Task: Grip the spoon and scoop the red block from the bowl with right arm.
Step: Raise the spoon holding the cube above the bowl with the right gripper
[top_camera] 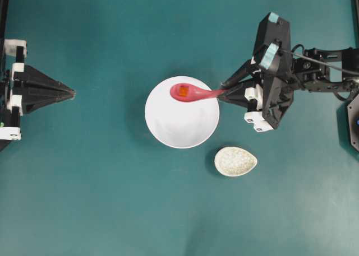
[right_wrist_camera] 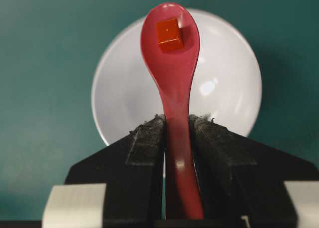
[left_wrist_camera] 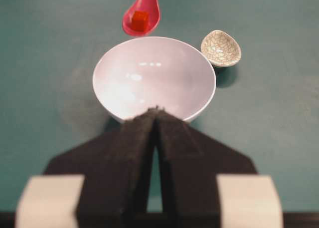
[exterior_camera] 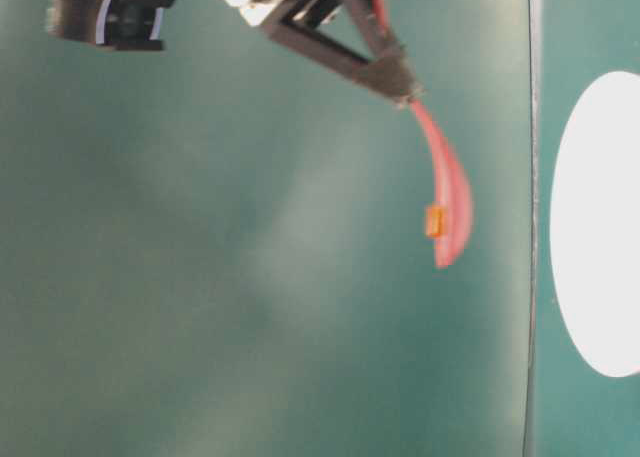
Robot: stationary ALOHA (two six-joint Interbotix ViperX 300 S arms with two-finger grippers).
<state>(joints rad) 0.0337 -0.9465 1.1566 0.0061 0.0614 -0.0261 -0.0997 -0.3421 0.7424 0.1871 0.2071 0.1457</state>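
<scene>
Over the middle of the teal tabletop (top_camera: pixel 84 200), seen from overhead, the right gripper (top_camera: pixel 223 92) pinches the handle of the glossy pink-red soup spoon (top_camera: pixel 193 92), whose scoop holds the tiny red-orange cube (top_camera: pixel 183 90) above the large round white bowl (top_camera: pixel 182 127); the left gripper (top_camera: pixel 72 91) idles near the left edge, jaws together.

At table level, the spoon hangs clear of the bowl.

From the left wrist, the bowl looks empty (a speckled teardrop rest (left_wrist_camera: pixel 221 48) sits beside it).

From the right wrist, the jaws clamp the handle. The scoop seems essentially done. No writing is legible anywhere.
</scene>
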